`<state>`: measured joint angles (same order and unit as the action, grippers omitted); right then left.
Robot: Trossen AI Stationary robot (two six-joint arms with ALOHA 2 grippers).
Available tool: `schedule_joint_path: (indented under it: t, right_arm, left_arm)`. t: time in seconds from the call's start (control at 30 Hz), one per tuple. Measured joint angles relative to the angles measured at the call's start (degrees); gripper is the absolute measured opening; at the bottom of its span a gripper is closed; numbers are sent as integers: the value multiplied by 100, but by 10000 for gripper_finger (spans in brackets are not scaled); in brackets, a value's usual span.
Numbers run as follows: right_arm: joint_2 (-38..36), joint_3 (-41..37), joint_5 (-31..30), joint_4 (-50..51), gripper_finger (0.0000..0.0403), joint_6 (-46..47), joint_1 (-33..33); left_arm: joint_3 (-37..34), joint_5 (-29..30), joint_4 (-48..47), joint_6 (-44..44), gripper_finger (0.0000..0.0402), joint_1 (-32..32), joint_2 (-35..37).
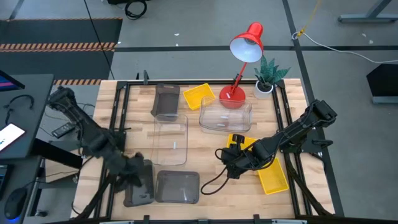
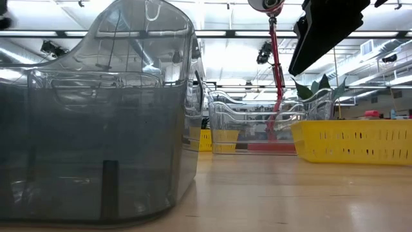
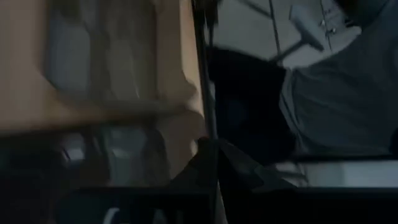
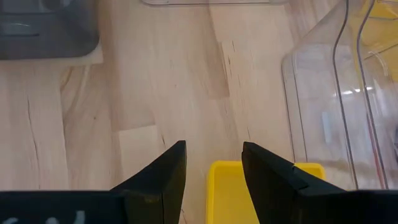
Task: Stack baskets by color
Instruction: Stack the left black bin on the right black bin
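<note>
Baskets lie scattered across your table. Your left gripper, jaws shut, is empty above a grey basket at the near left edge, just left of another grey one. Your right gripper hangs open over a yellow basket, whose long axis runs near to far. No legible writing.

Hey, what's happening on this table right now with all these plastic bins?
Two robot arms are sorting baskets by colour. The left hand is shut, empty, above a grey basket at the table's near left corner, beside another grey basket. The right hand is open, hovering over the end of a yellow basket. A third grey basket, a yellow one and clear baskets lie unstacked farther back.
</note>
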<state>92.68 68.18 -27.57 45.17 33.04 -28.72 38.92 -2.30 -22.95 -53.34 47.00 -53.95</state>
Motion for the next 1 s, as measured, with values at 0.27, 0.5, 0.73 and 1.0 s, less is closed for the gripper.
schedule_joint_path:
  t: [0.27, 0.5, 0.73, 1.0]
  right_arm:
    - [0, 0, 15, -58, 162, 2, -58]
    - [0, 0, 2, -137, 162, -54, -58]
    - [0, 0, 0, -276, 162, -213, -52]
    - [0, 0, -2, -428, 162, -321, -45]
  left_arm:
    - [18, 97, 104, -2354, 13, 987, -816]
    - [517, 154, 304, -2861, 13, 1271, -1586]
    - [2117, 285, -1411, -2255, 13, 1301, -2696]
    - [3145, 474, -2158, -1489, 49, 1296, -3638]
